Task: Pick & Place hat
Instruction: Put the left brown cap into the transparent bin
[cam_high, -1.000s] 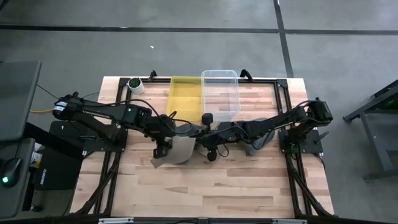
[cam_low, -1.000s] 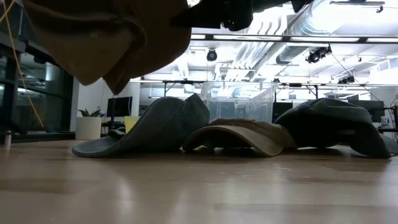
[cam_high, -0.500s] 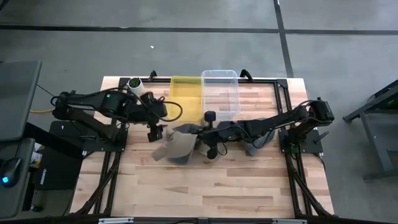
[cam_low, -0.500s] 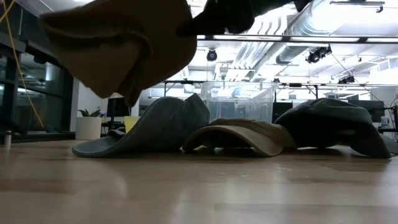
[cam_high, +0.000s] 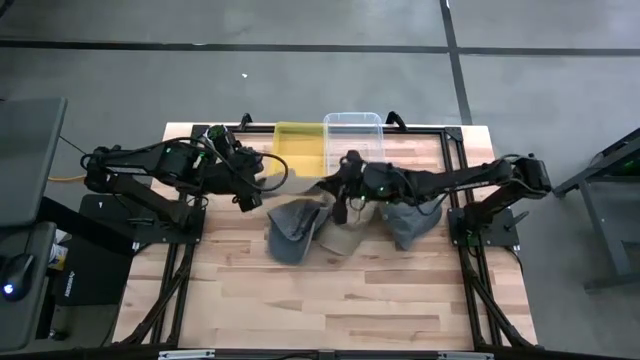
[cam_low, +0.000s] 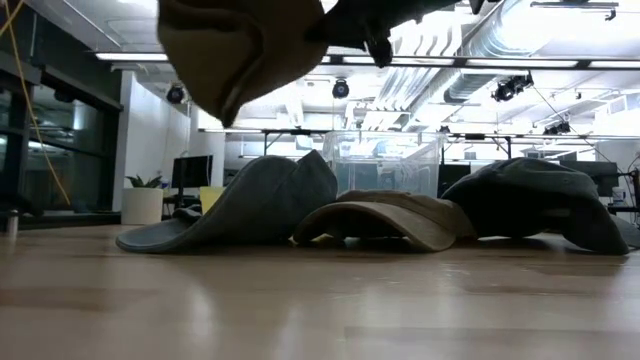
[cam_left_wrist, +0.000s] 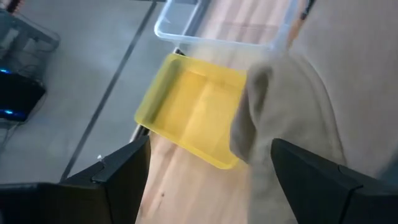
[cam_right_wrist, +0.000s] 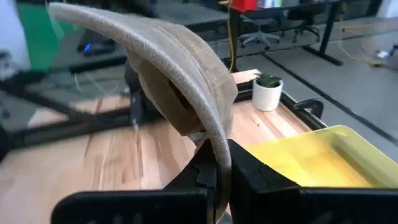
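The bench (cam_high: 330, 300) carries two bins along its far edge, a yellow bin (cam_high: 297, 148) and a clear bin (cam_high: 356, 140) beside it at its 3 o'clock. In front of them three caps lie in a row: a grey cap (cam_high: 292, 231), a tan cap on the bench (cam_high: 345, 236) in the middle, and a dark cap (cam_high: 412, 222) at the right end.

The task's thing, a fourth tan hat (cam_high: 318, 190), hangs in the air above that row, clear of the bench in the low view. Seen from above, it sits just at the near edge of the yellow bin, so the bin lies at about 11 o'clock from the hat and close by. That short offset is what a placing move would turn on.

The right tool (cam_high: 343, 186) has the hat: its fingers are pinched tight on the brim edge, which the right wrist view shows as a curved band rising from between them. The hat trails from the tool toward 9 o'clock, with its long axis running roughly 9 to 3 across the bench.

The left tool (cam_high: 243, 198) stands wide apart and holds nothing. It sits at about 9 o'clock from the hat, near but not touching, and its wrist view looks past the cloth onto the yellow bin.

Both arms are near, but only the right one has hold of the hat.
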